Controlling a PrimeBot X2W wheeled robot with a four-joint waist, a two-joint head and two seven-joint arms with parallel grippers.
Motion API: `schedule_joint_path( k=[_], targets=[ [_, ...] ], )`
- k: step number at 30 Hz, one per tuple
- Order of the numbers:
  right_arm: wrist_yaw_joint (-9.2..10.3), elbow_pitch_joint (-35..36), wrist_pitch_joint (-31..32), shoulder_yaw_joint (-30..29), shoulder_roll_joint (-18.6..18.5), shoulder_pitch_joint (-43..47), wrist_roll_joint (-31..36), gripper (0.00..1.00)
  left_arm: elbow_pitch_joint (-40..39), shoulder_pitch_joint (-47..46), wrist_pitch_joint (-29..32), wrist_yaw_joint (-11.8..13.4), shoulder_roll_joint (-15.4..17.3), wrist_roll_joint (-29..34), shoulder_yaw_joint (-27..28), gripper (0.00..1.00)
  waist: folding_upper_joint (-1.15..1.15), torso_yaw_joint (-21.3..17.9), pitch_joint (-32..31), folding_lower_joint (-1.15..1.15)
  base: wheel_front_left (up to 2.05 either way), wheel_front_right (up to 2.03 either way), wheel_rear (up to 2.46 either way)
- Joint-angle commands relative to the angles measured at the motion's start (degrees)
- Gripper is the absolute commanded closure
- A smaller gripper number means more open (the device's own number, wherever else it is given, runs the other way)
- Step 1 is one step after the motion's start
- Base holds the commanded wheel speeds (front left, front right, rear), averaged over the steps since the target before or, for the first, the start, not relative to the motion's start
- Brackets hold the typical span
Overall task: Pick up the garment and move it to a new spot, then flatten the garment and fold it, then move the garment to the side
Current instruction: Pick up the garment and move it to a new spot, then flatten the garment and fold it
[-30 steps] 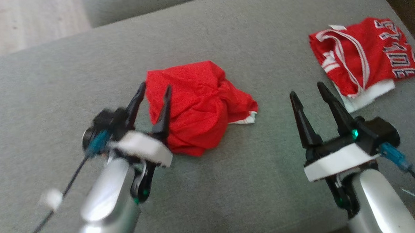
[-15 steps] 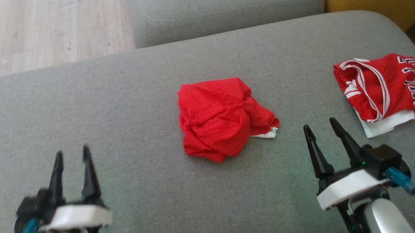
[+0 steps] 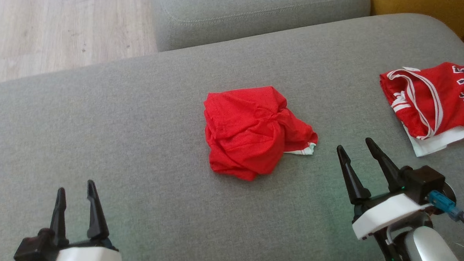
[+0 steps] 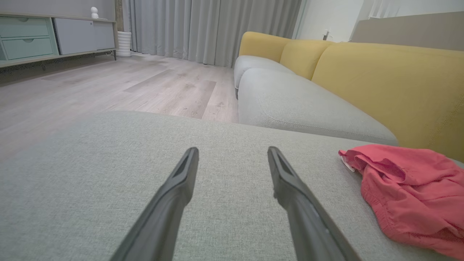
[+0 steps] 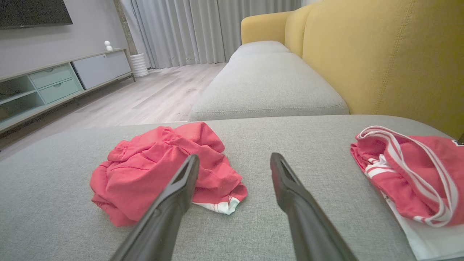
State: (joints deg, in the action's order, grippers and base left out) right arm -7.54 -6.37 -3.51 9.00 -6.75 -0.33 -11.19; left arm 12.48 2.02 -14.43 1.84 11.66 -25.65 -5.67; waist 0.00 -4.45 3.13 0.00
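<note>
The garment (image 3: 255, 133) is lying bunched in a loose heap at the centre of the grey seat (image 3: 139, 122), with a white-striped hem showing at its 4 o'clock edge. No part of it is spread flat.

The left gripper (image 3: 75, 186) is hovering at 8 o'clock from the garment, well apart from it. Its jaws are standing wide and are gripping nothing. The right gripper (image 3: 353, 143) is hovering at 4 o'clock from the garment, near the hem but not touching it. Its jaws are likewise spread and empty. A second red jersey (image 3: 427, 100), already folded, is resting at 2 o'clock from the garment, well apart.

Judgement: the flattening and folding are not yet done, since the cloth is crumpled. The step in hand is probably a fresh approach, either for lifting the heap or for starting to spread it; the frames are not settling which.

The next move is calling for the right gripper to travel inward toward the heap. The right gripper is facing the shorter path, toward the exposed hem. That gripper is needing a single layer at an outer edge, not the whole bunch. The folded jersey is requiring clearance on the right side.
</note>
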Motion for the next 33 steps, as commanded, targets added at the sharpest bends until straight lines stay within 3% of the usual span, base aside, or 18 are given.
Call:
schedule_joint_path(
  k=[1, 5, 12, 20, 28, 29, 30, 31, 33],
  targets=[
    [0.05, 2.0, 0.1, 1.3, -0.4, -1.5, -0.3, 0.00, -1.9, -2.7, -0.3, 0.1, 1.3, 0.4, 1.7, 0.00, 0.00, 0.1, 0.2, 0.00, 0.00, 0.00, 0.00],
    [0.05, 1.9, 1.1, 1.9, -1.2, -2.5, -0.3, 0.00, -2.2, -3.6, -0.4, -0.1, 1.4, 0.7, 1.2, 0.00, 0.00, 0.5, 1.3, 0.00, 0.00, 0.00, 0.00],
    [0.05, -2.4, 10.8, 1.6, -0.9, -7.9, 0.1, 0.00, -2.6, -6.4, -0.2, 0.0, 1.2, 1.0, 0.7, 0.00, 0.00, 2.4, 5.0, 0.00, 0.00, 0.00, 0.00],
    [0.05, -15.0, 14.3, 2.9, -0.4, -16.3, -0.3, 0.00, -2.3, -9.7, -0.3, -0.8, 0.4, 1.5, -1.1, 0.00, 0.00, 5.9, 9.1, 0.00, 0.00, 0.00, 0.00],
    [0.05, -25.2, 16.2, 2.6, 0.9, -19.1, -1.9, 0.00, -1.3, -9.7, -0.4, -0.8, 0.2, 1.8, -1.6, 0.00, 0.00, 6.8, 8.2, 0.00, 0.00, 0.00, 0.00],
    [0.05, -25.8, 16.2, 2.9, 1.0, -19.3, -2.3, 0.12, -1.2, -9.7, -0.4, -0.8, 0.1, 1.8, -1.6, 0.00, 0.00, 6.8, 7.9, 0.00, 0.00, 0.00, 0.00],
    [0.05, -26.3, 16.3, 3.2, 1.1, -19.6, -2.6, 0.91, -1.2, -9.6, -0.4, -0.8, 0.2, 1.7, -1.6, 0.00, 0.00, 6.8, 7.7, 0.00, 0.00, 0.00, 0.00],
    [0.05, -26.6, 16.5, 3.9, 1.1, -19.8, -3.0, 1.00, -1.2, -9.5, -0.4, -0.8, 0.2, 1.7, -1.6, 0.00, 0.00, 6.7, 7.4, 0.00, 0.00, 0.00, 0.00],
    [0.05, -26.7, 16.3, 4.7, 0.6, -20.5, -3.9, 1.00, -1.2, -9.3, -0.4, -0.7, 0.1, 1.6, -1.5, 0.00, 0.00, 6.6, 6.7, 0.00, 0.00, 0.00, 0.00]
  ],
)
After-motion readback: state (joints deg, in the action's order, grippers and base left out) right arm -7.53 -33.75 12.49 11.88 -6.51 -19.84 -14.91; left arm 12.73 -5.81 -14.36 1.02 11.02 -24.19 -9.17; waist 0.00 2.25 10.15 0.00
